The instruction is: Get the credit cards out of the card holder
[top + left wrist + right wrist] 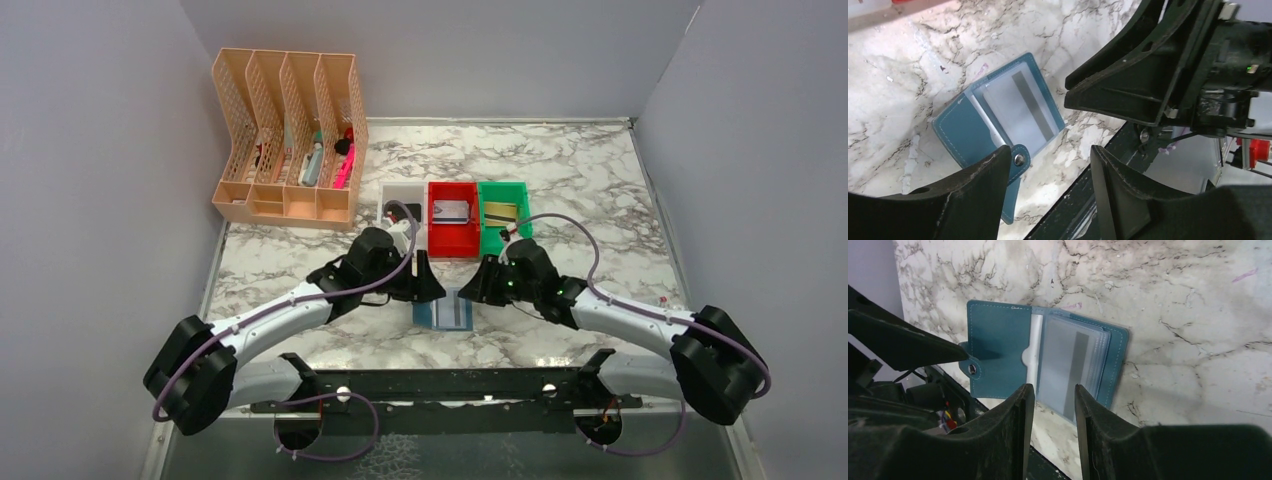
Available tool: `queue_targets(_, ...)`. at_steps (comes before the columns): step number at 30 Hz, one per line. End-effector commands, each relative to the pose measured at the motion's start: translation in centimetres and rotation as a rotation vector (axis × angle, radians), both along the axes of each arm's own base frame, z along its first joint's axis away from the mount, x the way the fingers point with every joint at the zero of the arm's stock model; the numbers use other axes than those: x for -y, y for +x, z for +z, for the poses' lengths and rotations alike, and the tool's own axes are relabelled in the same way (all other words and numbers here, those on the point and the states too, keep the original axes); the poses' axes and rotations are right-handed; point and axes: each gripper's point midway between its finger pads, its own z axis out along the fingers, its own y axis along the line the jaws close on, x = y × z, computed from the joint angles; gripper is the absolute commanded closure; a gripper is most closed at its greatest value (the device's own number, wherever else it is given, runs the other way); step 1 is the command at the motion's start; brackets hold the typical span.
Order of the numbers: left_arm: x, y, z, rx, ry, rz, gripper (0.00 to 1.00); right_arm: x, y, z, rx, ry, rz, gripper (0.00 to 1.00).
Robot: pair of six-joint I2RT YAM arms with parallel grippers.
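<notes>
Hovering over the card holder (998,335), neither gripper is seen to pinch anything. The holder is laid open on the marble table (600,180) between the two arms, with its blue flap on one side and its clear pockets on the other. The right gripper (1050,390) is poised at the holder's near edge, fingers parted only a little and empty. The left gripper (1050,162) is spread wider above the holder's snap tab (1019,159), also empty. A silver-grey card (1068,365) with a dark stripe is seen through the top pocket. More clear leaves are stacked beneath; whether they are filled cannot be told.

For a clean pull, the blue flap would best be pinned by the left gripper, so the holder is not dragged along. The card's edge should then be nipped at the pocket mouth, judged to lie by the spine at the half-round cut-out (1028,356), and drawn out flat along the pocket rather than lifted.

Beyond the holder a white bin (400,192), a red bin (440,243) and a green bin (495,240) are lined up. A pale card (452,211) is seen in the red one, a gold-and-black card (500,213) in the green. Farther beyond the holder a peach rack (290,140) is stood.

Little room is left over the holder with both grippers so near each other, and the slick plastic may let the card slip.
</notes>
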Motion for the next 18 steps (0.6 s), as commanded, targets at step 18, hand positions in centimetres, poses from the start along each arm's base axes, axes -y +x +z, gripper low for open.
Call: queue_targets(18, -2.7, 0.0, -6.4, -0.047, 0.207, 0.068, 0.43, -2.8, -0.9, -2.0, -0.156, 0.036, 0.092, 0.63)
